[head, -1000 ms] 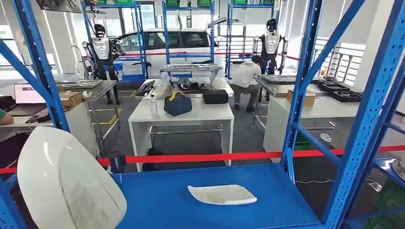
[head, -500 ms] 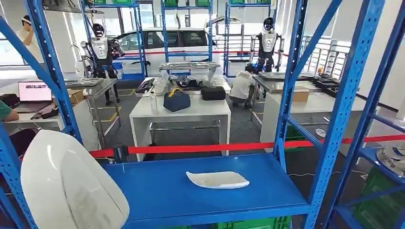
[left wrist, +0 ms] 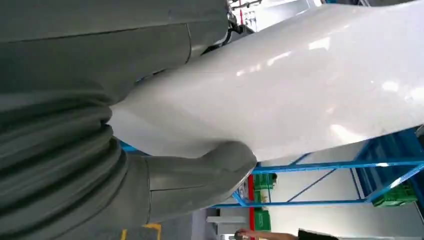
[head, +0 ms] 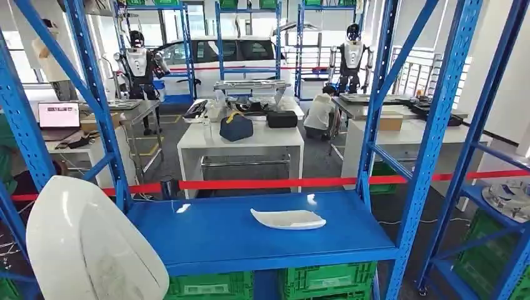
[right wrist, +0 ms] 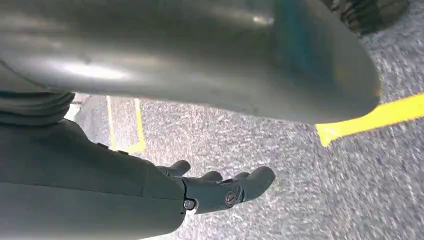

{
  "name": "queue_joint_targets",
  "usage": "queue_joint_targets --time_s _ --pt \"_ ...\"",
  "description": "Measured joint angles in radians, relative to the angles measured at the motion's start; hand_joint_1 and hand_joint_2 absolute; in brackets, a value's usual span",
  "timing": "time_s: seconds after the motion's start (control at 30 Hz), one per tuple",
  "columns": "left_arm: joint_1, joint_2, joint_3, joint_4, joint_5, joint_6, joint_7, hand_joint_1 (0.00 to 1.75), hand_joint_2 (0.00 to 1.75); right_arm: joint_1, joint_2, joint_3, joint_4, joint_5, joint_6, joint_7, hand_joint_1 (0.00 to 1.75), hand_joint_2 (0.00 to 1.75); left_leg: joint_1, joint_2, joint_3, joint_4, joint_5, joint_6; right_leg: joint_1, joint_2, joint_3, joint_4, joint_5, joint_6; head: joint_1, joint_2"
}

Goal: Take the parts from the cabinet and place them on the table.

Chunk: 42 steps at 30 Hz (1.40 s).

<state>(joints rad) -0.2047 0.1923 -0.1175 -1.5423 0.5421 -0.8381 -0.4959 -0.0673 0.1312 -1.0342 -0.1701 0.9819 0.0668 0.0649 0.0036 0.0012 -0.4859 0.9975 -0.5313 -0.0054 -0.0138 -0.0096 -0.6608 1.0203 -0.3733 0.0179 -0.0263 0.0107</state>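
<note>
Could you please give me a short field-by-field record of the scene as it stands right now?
held part: large white shell, gripped by the left hand
part on shelf: flat white panel lying on the blue shelf
right hand: right hand hangs over grey floor, holding nothing, fingers loosely apart
below shelf: green crates
barrier: red tape behind the rack
beyond: white table with a dark bag

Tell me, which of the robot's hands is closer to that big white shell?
Left. The left hand grips the big white shell, its thumb pressed against it. The right hand hangs over grey floor, holding nothing, apart from the shell.
</note>
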Motion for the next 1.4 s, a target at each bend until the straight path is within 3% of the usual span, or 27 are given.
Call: queue_joint_targets --time_s 0.03,0.1,0.17,0.23,0.3,0.33,0.37,0.5,0.53,0.57,0.63,0.67,0.73,0.8,0.83,0.87,0.9,1.0,1.03,1.13,1.17,1.2,1.27,1.3,1.33,1.37,1.4 --pt "0.001 -0.002 0.0 -0.002 -0.005 0.002 0.0 1.75 1.75 0.0 -0.001 0.0 0.0 0.0 0.0 -0.001 0.0 0.0 0.002 0.006 -0.013 0.0 0.013 0.011 -0.003 0.003 -0.012 0.022 -0.045 0.005 0.001 0.0" --pt "0.013 -0.005 0.0 -0.017 -0.019 0.003 -0.002 1.75 1.75 0.0 0.0 0.0 0.0 0.0 0.003 -0.006 0.0 0.0 0.001 0.005 -0.045 0.0 0.038 0.022 -0.002 0.004 -0.048 0.145 -0.185 0.01 0.003 0.0" --pt "0.022 -0.005 0.0 -0.024 -0.021 0.004 -0.004 1.75 1.75 -0.001 -0.002 0.0 0.0 0.003 0.003 -0.01 0.0 0.0 -0.003 0.006 -0.074 0.004 0.065 0.025 -0.001 0.005 -0.072 0.283 -0.254 0.012 0.004 0.0" --pt "0.035 -0.005 0.0 -0.03 -0.021 0.004 -0.004 1.75 1.75 -0.001 -0.005 0.0 0.0 0.005 0.003 -0.012 0.0 0.0 -0.005 0.005 -0.113 0.011 0.09 0.022 0.001 0.006 -0.042 0.312 -0.2 0.008 0.004 0.0" --pt "0.041 -0.004 0.0 -0.037 -0.021 0.004 -0.005 1.75 1.75 -0.001 -0.006 0.0 0.0 0.005 0.003 -0.013 0.0 0.0 -0.006 0.005 -0.148 0.023 0.109 0.017 0.006 0.007 0.067 0.186 -0.137 -0.002 0.005 0.0" --pt "0.041 -0.004 0.0 -0.04 -0.021 0.004 -0.005 1.75 1.75 -0.002 -0.007 0.0 0.0 0.005 0.003 -0.013 0.0 0.0 -0.006 0.005 -0.158 0.03 0.117 0.014 0.009 0.007 0.137 0.097 -0.149 -0.01 0.005 0.0" --pt "0.042 -0.004 0.0 -0.044 -0.021 0.004 -0.005 1.75 1.75 -0.005 -0.009 0.0 0.0 0.005 0.003 -0.013 0.0 0.0 -0.01 0.004 -0.168 0.036 0.123 0.007 0.016 0.008 0.188 0.008 -0.194 -0.017 0.005 0.0" --pt "0.047 -0.002 0.001 -0.047 -0.021 0.006 -0.006 1.75 1.75 -0.003 -0.007 0.0 0.0 0.005 0.003 -0.013 0.0 0.0 -0.01 0.006 -0.173 0.02 0.165 -0.019 0.015 0.006 0.166 -0.014 -0.171 -0.04 0.005 0.0" --pt "0.05 -0.002 0.001 -0.047 -0.021 0.008 -0.007 1.75 1.75 -0.006 -0.007 0.0 0.0 0.005 0.004 -0.012 0.0 0.0 -0.006 0.0 -0.182 0.029 0.141 -0.023 0.01 -0.002 0.157 -0.017 -0.156 -0.047 0.005 -0.002" --pt "0.05 0.0 0.001 -0.047 -0.022 0.008 -0.006 1.75 1.75 -0.006 -0.008 0.0 0.0 0.005 0.004 -0.007 0.0 0.0 -0.005 -0.001 -0.198 0.061 0.08 -0.029 0.008 -0.001 0.141 -0.02 -0.143 -0.056 0.002 0.0" --pt "0.049 -0.001 0.001 -0.047 -0.023 0.008 -0.005 1.75 1.75 -0.005 -0.008 -0.001 0.0 0.004 0.004 0.0 0.0 0.0 0.002 0.0 -0.223 0.199 -0.045 -0.042 0.007 -0.003 0.11 -0.019 -0.116 -0.056 0.001 0.0" --pt "0.049 -0.002 0.001 -0.045 -0.032 0.008 -0.004 1.75 1.75 -0.005 -0.008 -0.001 0.0 0.002 0.004 0.0 0.0 0.0 0.004 0.0 -0.232 0.275 -0.075 -0.047 0.007 -0.004 0.092 -0.018 -0.102 -0.055 0.0 0.0" --pt "0.049 -0.002 0.001 -0.043 -0.039 0.009 -0.003 1.75 1.75 -0.005 -0.008 -0.001 0.0 0.002 0.004 0.0 0.0 0.0 0.006 -0.001 -0.212 0.325 -0.037 -0.05 0.007 -0.005 0.062 -0.012 -0.078 -0.051 -0.001 0.0" --pt "0.048 -0.002 0.001 -0.042 -0.039 0.009 -0.003 1.75 1.75 -0.006 -0.008 -0.003 0.0 0.002 0.004 0.0 0.0 0.0 0.007 0.0 -0.117 0.223 0.032 -0.047 0.006 -0.005 0.029 -0.007 -0.055 -0.046 -0.002 0.0" --pt "0.047 -0.002 0.001 -0.043 -0.039 0.009 -0.003 1.75 1.75 -0.006 -0.008 -0.004 0.0 0.002 0.004 0.0 0.0 0.0 0.007 -0.001 -0.043 0.126 0.03 -0.043 0.006 -0.005 0.018 -0.005 -0.045 -0.042 -0.002 0.0" --pt "0.044 -0.002 0.001 -0.045 -0.039 0.009 -0.003 1.75 1.75 -0.006 -0.008 -0.005 0.0 0.002 0.004 0.0 0.0 0.0 0.004 -0.001 0.026 0.029 -0.019 -0.038 0.01 -0.004 0.012 -0.002 -0.037 -0.036 -0.003 0.0" --pt "0.042 -0.002 0.001 -0.047 -0.039 0.009 -0.003 1.75 1.75 -0.006 -0.008 -0.005 0.0 0.002 0.004 0.0 0.0 0.0 -0.001 -0.003 0.05 -0.023 -0.034 -0.028 0.01 -0.003 0.009 -0.001 -0.028 -0.031 -0.002 0.0" --pt "0.044 -0.002 0.001 -0.047 -0.039 0.009 -0.005 1.75 1.75 -0.004 -0.008 -0.009 0.0 0.002 0.004 0.0 0.0 0.0 -0.006 -0.002 0.022 -0.016 -0.012 -0.001 0.008 -0.003 0.007 -0.015 0.005 -0.009 -0.002 0.0" --pt "0.042 -0.004 0.001 -0.047 -0.039 0.009 -0.006 1.75 1.75 -0.001 -0.008 -0.011 0.0 0.002 0.003 0.001 0.0 0.0 0.001 0.004 0.012 -0.018 0.004 0.011 0.002 0.001 0.001 -0.005 -0.009 -0.003 -0.003 0.0" --pt "0.041 -0.005 0.001 -0.047 -0.039 0.009 -0.006 1.75 1.75 -0.001 -0.007 -0.014 0.0 0.002 0.003 0.002 0.0 0.0 -0.001 0.006 -0.032 -0.016 0.039 0.025 0.003 0.004 -0.055 0.167 -0.195 0.004 0.001 0.0" --pt "0.041 -0.005 0.001 -0.047 -0.039 0.009 -0.006 1.75 1.75 -0.002 -0.007 -0.014 0.0 0.002 0.003 0.001 0.0 0.0 -0.002 0.006 -0.043 -0.015 0.051 0.025 0.003 0.005 -0.07 0.24 -0.234 0.004 0.001 0.0" --pt "0.041 -0.004 0.001 -0.046 -0.039 0.009 -0.006 1.75 1.75 -0.002 -0.007 -0.014 0.0 0.002 0.003 0.002 0.0 0.0 -0.003 0.007 -0.064 -0.011 0.066 0.025 0.004 0.005 -0.075 0.298 -0.241 0.004 0.002 0.0" --pt "0.041 -0.004 0.001 -0.04 -0.037 0.009 -0.004 1.75 1.75 -0.002 -0.008 -0.014 0.0 0.003 0.003 0.006 0.0 0.0 -0.003 0.006 -0.103 0.001 0.087 0.021 0.004 0.005 -0.037 0.3 -0.176 0.002 0.003 0.0" --pt "0.041 -0.004 0.001 -0.04 -0.037 0.009 -0.004 1.75 1.75 -0.002 -0.008 -0.014 0.0 0.003 0.003 0.006 0.0 0.0 -0.003 0.006 -0.104 0.001 0.088 0.02 0.004 0.005 -0.035 0.298 -0.173 0.002 0.003 0.0" --pt "0.041 -0.004 0.001 -0.039 -0.037 0.009 -0.004 1.75 1.75 -0.002 -0.008 -0.015 0.0 0.003 0.003 0.006 0.0 0.0 -0.002 0.006 -0.119 0.006 0.094 0.018 0.003 0.005 -0.001 0.262 -0.145 0.001 0.003 0.0" --pt "0.041 -0.004 0.001 -0.038 -0.036 0.009 -0.004 1.75 1.75 -0.002 -0.008 -0.016 0.0 0.002 0.003 0.003 0.0 0.0 -0.001 0.006 -0.142 0.018 0.105 0.012 0.003 0.005 0.083 0.154 -0.123 -0.002 0.004 0.0" --pt "0.04 -0.004 0.001 -0.039 -0.036 0.009 -0.004 1.75 1.75 -0.005 -0.008 -0.016 0.0 0.002 0.003 0.001 0.0 0.0 -0.003 0.007 -0.153 0.029 0.111 0.006 0.003 0.008 0.153 0.051 -0.17 -0.007 0.005 0.0"
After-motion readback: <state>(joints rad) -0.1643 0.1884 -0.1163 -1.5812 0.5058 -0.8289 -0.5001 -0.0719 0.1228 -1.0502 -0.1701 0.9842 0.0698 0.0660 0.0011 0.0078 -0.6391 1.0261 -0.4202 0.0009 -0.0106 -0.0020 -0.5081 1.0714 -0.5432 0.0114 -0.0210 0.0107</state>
